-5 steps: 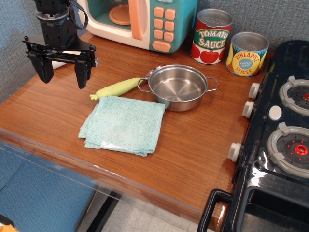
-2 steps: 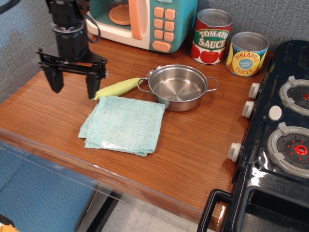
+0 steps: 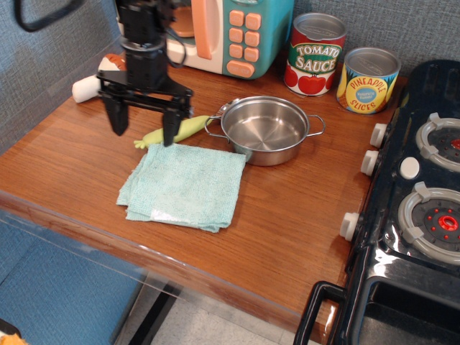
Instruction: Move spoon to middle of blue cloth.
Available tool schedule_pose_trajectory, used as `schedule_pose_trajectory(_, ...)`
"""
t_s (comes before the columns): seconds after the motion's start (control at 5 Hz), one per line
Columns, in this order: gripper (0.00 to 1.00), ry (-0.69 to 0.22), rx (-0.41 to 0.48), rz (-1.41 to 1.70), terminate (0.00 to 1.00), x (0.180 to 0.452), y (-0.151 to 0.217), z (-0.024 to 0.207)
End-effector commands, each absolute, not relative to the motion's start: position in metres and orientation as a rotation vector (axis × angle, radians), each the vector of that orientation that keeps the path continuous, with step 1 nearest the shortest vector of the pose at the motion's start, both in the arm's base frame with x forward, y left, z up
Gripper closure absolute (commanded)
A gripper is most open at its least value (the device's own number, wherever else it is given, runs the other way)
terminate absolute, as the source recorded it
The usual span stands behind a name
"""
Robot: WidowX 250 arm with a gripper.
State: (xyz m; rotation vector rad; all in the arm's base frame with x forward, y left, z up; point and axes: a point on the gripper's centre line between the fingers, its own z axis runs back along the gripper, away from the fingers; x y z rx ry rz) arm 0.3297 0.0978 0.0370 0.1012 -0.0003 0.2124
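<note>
Hand [image 3: 144,131] open, above spoon [image 3: 175,130] handle, beside blue cloth [image 3: 185,185]

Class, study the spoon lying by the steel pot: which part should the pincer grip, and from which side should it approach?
Grip the spoon on its thick yellow-green handle, from above. It lies flat between the blue cloth and pot, its bowl end hidden by the pot handle. The open pincer hangs right over it.

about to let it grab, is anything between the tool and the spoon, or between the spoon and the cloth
Nothing visible. The open black tool hangs right at the yellow-green plastic spoon handle, and the pale aqua terry cloth lies just in front, bare. The steel two-handled pot sits beside the spoon's far end.
</note>
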Motion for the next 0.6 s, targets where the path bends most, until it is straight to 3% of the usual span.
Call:
schedule_pose_trajectory(0.0,0.00,-0.022,0.157,0.132,0.00,0.356,0.087,0.039)
schedule_pose_trajectory(0.4,0.00,0.002,0.127,0.120,0.00,0.369,0.086,0.029)
